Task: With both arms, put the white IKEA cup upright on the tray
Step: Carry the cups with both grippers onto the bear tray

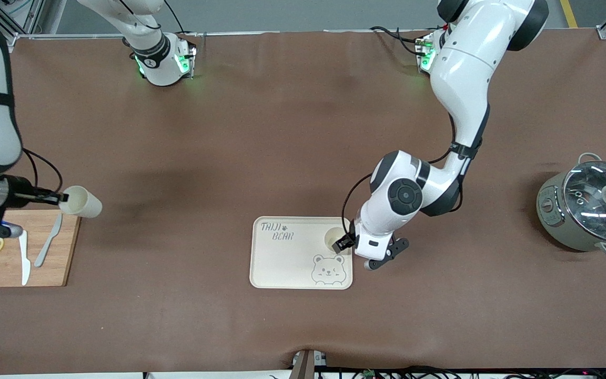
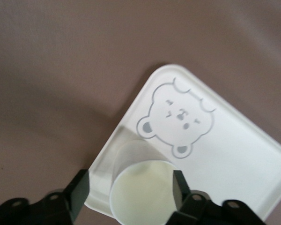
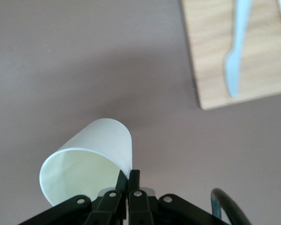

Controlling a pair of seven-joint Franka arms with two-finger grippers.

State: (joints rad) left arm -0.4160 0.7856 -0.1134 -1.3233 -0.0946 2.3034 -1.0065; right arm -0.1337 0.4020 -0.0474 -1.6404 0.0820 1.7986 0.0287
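Observation:
A white cup (image 1: 333, 238) stands upright on the cream-white tray (image 1: 287, 260), at the tray's edge toward the left arm's end, beside the bear drawing. My left gripper (image 1: 343, 242) is open around this cup (image 2: 140, 194); one finger (image 2: 80, 190) stands clear of it and the other sits close to its rim. The tray also shows in the left wrist view (image 2: 234, 154). My right gripper (image 1: 63, 198) is shut on the rim of a second white cup (image 1: 82, 202), held tilted on its side over the table by the cutting board's corner. The right wrist view shows its fingers (image 3: 129, 177) pinching the cup's wall (image 3: 100, 145).
A wooden cutting board (image 1: 45, 263) with two white knives and lemon slices lies at the right arm's end; it also shows in the right wrist view (image 3: 257, 70). A grey pot with a glass lid (image 1: 592, 210) stands at the left arm's end.

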